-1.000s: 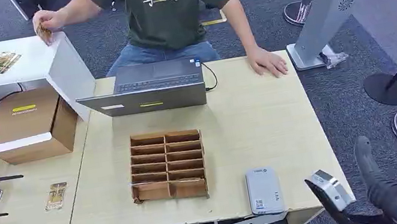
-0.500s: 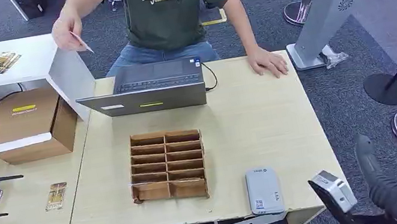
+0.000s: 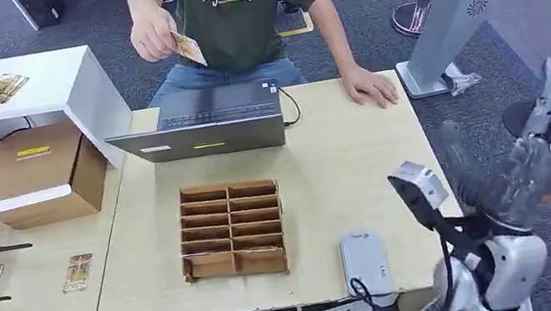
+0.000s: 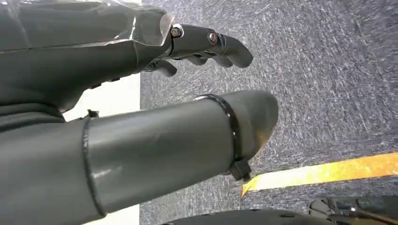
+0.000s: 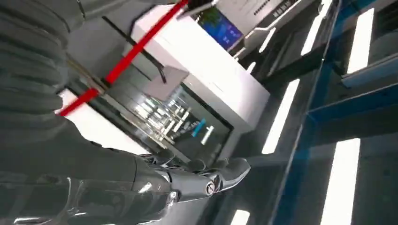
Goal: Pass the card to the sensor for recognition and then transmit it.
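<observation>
One card [image 3: 188, 49] is pinched in the person's hand [image 3: 152, 36], above the grey laptop [image 3: 203, 123]; two more cards lie flat, one on the white shelf [image 3: 4, 86] and one on the side table [image 3: 78, 271]. The rounded white sensor [image 3: 365, 263] sits at the wooden table's near edge, beside a cardboard rack [image 3: 232, 229] of slotted compartments. The right hand [image 3: 546, 148] is raised with fingers spread, holding nothing. The left hand [image 4: 141, 93] hangs over grey carpet, fingers apart, empty.

Bright even overhead light, soft shadows, wrist views blurry.
</observation>
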You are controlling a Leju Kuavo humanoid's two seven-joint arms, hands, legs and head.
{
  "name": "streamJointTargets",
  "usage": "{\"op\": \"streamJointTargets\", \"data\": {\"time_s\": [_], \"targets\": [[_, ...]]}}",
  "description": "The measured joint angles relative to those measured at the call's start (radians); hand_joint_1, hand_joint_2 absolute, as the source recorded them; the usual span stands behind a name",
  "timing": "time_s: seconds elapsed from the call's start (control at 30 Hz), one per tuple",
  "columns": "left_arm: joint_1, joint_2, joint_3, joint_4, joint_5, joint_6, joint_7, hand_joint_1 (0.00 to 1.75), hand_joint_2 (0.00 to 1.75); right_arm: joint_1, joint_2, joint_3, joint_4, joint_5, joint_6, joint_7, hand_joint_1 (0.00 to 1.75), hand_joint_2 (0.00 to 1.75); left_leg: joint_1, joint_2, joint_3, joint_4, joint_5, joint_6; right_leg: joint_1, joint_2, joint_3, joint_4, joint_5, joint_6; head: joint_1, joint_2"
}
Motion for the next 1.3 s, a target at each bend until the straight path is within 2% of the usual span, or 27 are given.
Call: {"op": "streamJointTargets", "data": {"time_s": [0.1, 0.23, 0.4, 0.43, 0.5, 0.6, 0.87, 1.3], "targets": [[-0.007, 0.004, -0.005, 0.006, 0.0, -0.006, -0.002, 0.0, 0.0, -0.124, -0.031, 0.063, 0.1, -0.032, 0.061, 0.047, 0.0, 1.75, 0.0, 0.0, 0.0, 0.0, 0.001, 0.0, 0.0, 0.0, 0.0, 0.0, 0.001, 0.0, -0.001, 0.0], [-0.011, 0.01, -0.027, 0.009, 0.0, -0.016, -0.001, 0.0, 0.0, -0.278, -0.054, 0.14, 0.243, -0.064, 0.214, 0.074, 0.0, 1.75, 0.0, 0.0, 0.0, 0.0, 0.001, -0.001, 0.0, 0.0, -0.001, 0.0, 0.001, -0.001, 0.0, 0.0], [-0.013, 0.016, -0.046, 0.014, 0.0, -0.019, 0.003, 0.0, 0.0, -0.393, -0.062, 0.203, 0.366, -0.099, 0.288, 0.096, 0.0, 1.75, 0.0, -0.001, -0.001, 0.0, 0.002, -0.001, 0.0, -0.001, -0.001, 0.0, 0.002, -0.001, -0.001, 0.0], [-0.014, 0.017, -0.049, 0.014, 0.002, -0.025, 0.009, 0.0, 0.0, -0.413, -0.063, 0.213, 0.386, -0.112, 0.306, 0.092, 0.0, 1.75, 0.0, -0.001, -0.001, 0.0, 0.002, -0.001, 0.0, -0.001, -0.001, 0.0, 0.002, -0.001, 0.0, 0.0], [-0.035, 0.019, -0.052, 0.014, 0.005, -0.063, 0.06, 0.0, 0.0, -0.479, -0.061, 0.244, 0.457, -0.141, 0.355, 0.087, 0.0, 1.75, 0.0, -0.002, -0.002, 0.0, 0.002, -0.001, 0.0, -0.001, -0.002, 0.0, 0.002, -0.001, -0.001, 0.0], [-0.077, 0.018, -0.062, 0.014, 0.002, -0.096, 0.111, 0.0, 0.0, -0.552, -0.05, 0.281, 0.54, -0.145, 0.372, 0.105, 0.0, 1.75, 0.0, -0.003, -0.002, 0.0, 0.002, -0.001, 0.0, -0.003, -0.002, 0.0, 0.002, -0.001, -0.001, 0.0], [-0.111, 0.023, -0.095, 0.014, 0.001, -0.113, 0.111, 0.0, 0.0, -0.671, -0.025, 0.326, 0.699, -0.181, 0.456, 0.117, 0.0, 1.75, 0.0, -0.003, -0.002, 0.0, 0.002, -0.001, 0.0, -0.003, -0.002, 0.001, 0.002, -0.001, -0.001, 0.0], [-0.11, 0.029, -0.127, 0.014, 0.001, -0.105, 0.09, 0.0, 0.0, -0.731, 0.0, 0.355, 0.792, -0.216, 0.465, 0.111, 0.0, 1.75, 0.0, -0.003, -0.002, 0.0, 0.002, -0.001, 0.0, -0.003, -0.002, 0.001, 0.002, -0.001, -0.001, 0.0]]}}
